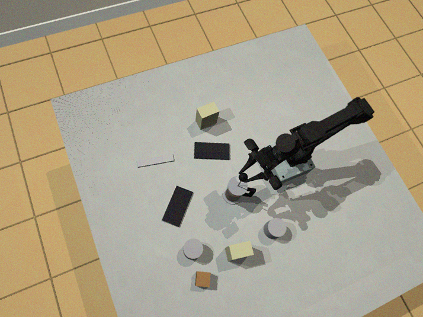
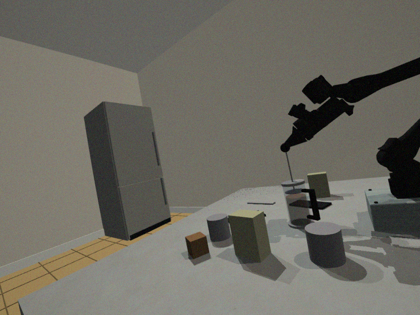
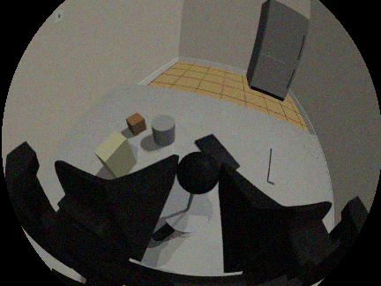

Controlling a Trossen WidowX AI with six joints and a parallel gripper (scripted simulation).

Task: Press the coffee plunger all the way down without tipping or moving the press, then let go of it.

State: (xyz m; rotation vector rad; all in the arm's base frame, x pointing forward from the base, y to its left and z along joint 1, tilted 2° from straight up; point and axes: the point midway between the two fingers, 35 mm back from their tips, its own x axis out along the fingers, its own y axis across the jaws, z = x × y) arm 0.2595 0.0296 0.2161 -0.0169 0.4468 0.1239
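The black gripper (image 3: 197, 178) is clamped on the small round black plunger knob (image 2: 285, 147), the right hold, above the tall, likely tippy glass coffee press (image 2: 296, 206) at the table's (image 1: 139, 90) centre, its handle toward 4 o'clock.

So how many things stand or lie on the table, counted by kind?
Coffee press: 1
Grey cylinders: 2
Yellowish blocks: 2
Brown cube: 1
Black flat slabs: 2
Thin pale strip: 1
Total: 9
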